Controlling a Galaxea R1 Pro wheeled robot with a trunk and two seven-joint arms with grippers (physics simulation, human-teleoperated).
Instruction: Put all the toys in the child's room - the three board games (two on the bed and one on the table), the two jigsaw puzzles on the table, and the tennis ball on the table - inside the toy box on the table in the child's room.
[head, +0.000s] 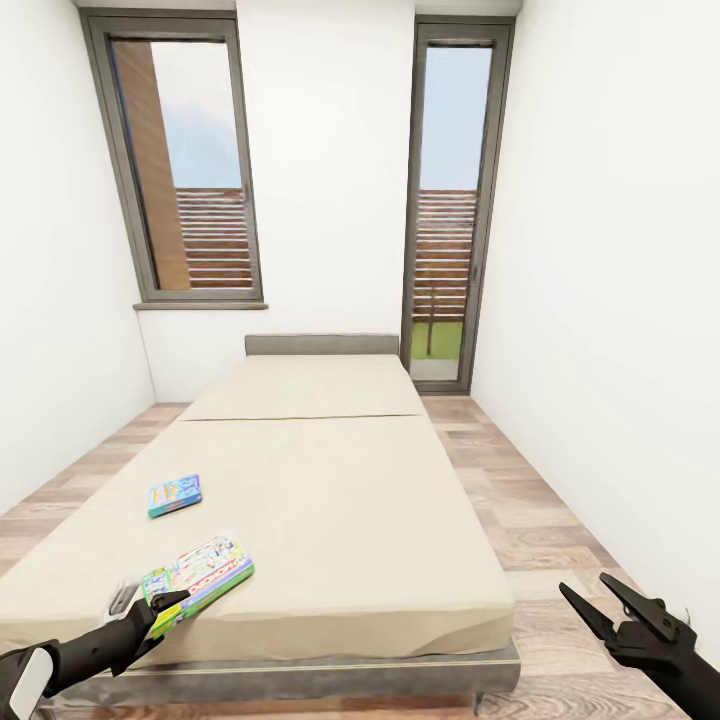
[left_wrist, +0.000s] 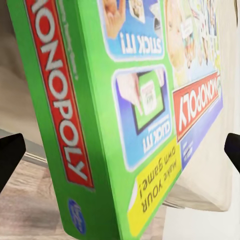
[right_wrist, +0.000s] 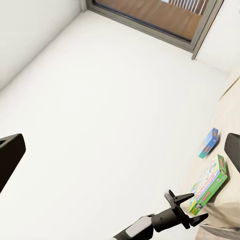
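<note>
Left pincer (head: 165, 615) (spread) at green-edged board game (head: 200, 577); bed (head: 330, 500) beneath.

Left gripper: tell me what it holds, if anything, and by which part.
The left gripper has its fingers around the near corner of the green Monopoly box at the bed's edge; whether they are clamped cannot be told. The right gripper is open, empty.

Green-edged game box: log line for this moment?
left end effector: open around green-edged game box | bed: blue game box untouched | right end effector: open, idle
</note>
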